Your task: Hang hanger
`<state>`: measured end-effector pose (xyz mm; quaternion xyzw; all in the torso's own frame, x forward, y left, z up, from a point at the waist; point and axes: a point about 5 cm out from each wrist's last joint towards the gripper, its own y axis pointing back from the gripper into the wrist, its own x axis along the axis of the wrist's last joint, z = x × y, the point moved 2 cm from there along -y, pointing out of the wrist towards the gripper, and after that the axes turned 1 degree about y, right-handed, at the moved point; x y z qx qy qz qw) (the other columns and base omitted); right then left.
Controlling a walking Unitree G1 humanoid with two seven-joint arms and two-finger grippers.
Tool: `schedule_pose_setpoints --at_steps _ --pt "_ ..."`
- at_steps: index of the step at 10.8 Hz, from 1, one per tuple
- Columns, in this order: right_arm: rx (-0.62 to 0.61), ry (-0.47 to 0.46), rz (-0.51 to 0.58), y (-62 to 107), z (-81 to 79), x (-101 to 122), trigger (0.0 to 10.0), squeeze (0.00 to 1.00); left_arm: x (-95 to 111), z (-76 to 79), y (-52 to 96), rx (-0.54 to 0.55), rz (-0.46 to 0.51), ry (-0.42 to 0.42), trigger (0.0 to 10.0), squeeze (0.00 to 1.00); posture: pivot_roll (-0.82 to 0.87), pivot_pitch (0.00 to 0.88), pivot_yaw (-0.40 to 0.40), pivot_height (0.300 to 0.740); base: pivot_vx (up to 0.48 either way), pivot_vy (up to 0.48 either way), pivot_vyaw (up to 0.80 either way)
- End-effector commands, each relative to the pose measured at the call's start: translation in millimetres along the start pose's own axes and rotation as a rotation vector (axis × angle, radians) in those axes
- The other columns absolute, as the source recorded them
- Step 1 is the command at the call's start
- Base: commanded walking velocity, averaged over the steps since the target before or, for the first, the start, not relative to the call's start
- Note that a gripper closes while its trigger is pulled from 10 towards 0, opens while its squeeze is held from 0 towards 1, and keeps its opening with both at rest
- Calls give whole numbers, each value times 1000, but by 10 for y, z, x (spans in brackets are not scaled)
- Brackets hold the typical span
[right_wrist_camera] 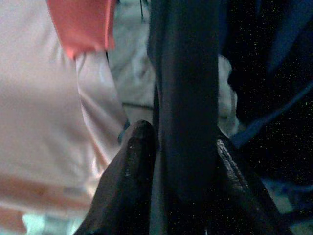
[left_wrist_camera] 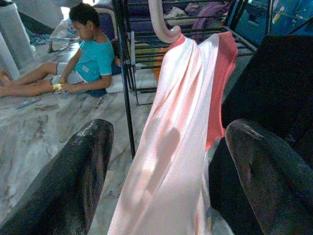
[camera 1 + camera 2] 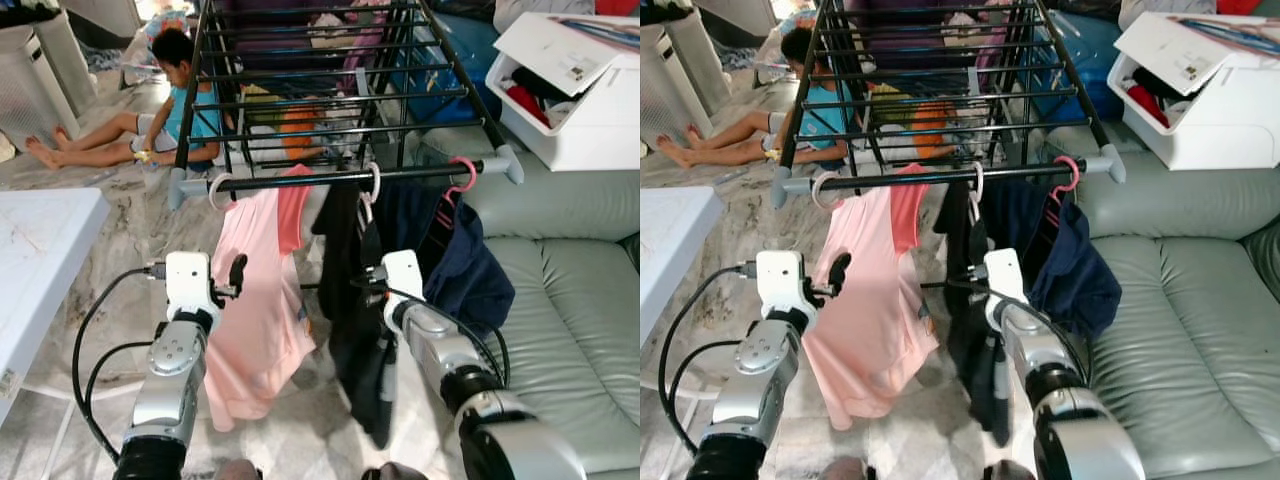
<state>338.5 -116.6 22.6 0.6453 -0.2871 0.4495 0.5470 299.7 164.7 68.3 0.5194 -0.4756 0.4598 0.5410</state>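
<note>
A black drying rack's front rail point(image 3: 300, 183) carries three hangers. A white hook point(image 3: 217, 190) holds a pink garment point(image 3: 255, 300). Another white hanger hook point(image 3: 374, 183) holds a black garment point(image 3: 345, 300). A pink hook point(image 3: 463, 175) holds a navy garment point(image 3: 470, 265). My left gripper point(image 3: 235, 270) is open beside the pink garment's left edge, and the cloth hangs in front of its fingers point(image 2: 73, 176). My right gripper point(image 1: 183, 142) is lower, against the black garment, partly open with a dark fold of it between its fingers.
A person point(image 3: 170, 100) sits on the marble floor behind the rack to the left. A grey sofa point(image 3: 570, 300) fills the right side, and a white box of clothes point(image 3: 570, 100) stands above it. A white table point(image 3: 40, 250) is at the left.
</note>
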Motion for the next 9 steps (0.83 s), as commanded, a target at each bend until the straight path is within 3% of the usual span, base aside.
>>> schedule_pose_setpoints --at_steps 1,6,9 --pt "-6 25 57 3 -23 112 10000 1000 -23 3 3 -1 -14 -6 10000 0 48 0 12 740 0 0 0" --pt "-52 69 201 166 51 324 10000 1000 -64 -4 -47 14 -47 11 10000 0 11 0 21 740 0 0 0" --pt "-86 63 243 249 81 369 10000 1000 -110 97 -37 4 -63 16 10000 0 3 0 25 740 0 0 0"
